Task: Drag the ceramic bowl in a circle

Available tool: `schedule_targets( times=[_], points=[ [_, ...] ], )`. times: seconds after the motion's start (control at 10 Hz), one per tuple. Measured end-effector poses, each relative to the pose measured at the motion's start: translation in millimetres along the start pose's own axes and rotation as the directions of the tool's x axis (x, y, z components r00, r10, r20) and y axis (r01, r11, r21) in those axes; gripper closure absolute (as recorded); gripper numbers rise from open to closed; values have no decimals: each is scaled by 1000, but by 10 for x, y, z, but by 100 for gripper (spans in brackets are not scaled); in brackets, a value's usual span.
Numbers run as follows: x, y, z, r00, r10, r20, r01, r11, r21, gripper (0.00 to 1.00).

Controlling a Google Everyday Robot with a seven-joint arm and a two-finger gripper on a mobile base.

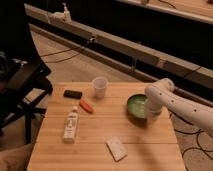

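ceramic bowl (134,105) near the table's (100,137) right edge, its right rim hidden by the arm (186,108) | gripper (150,113) down at that rim, fingers closed; whether they pinch the rim cannot be told | arm cut off at right

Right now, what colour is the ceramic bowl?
The ceramic bowl is green with a darker rim, seen in the camera view; the hand is at its edge.

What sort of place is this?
Probably a lab or workshop: loose cables on the floor, a black chair, and a robot arm whose gripper sits at the green bowl on a wooden table.
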Motion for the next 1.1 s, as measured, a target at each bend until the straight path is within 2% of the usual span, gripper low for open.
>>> schedule_targets(
  times=[0.1,0.3,0.4,0.6,0.7,0.9,1.1],
  points=[
    [17,-125,23,1000,11,-5,-11,1000,8,100],
    [-99,-450,54,1000,22,7,-22,999,35,100],
    [-232,-606,39,1000,13,22,-15,998,54,100],
    [-582,-713,-21,997,-60,45,56,996,74,100],
    [-728,-670,-76,993,-104,55,100,992,79,100],
    [-953,-423,-190,978,-192,76,187,980,75,100],
    [-969,-41,-218,965,-249,83,248,968,31,100]
  ],
)
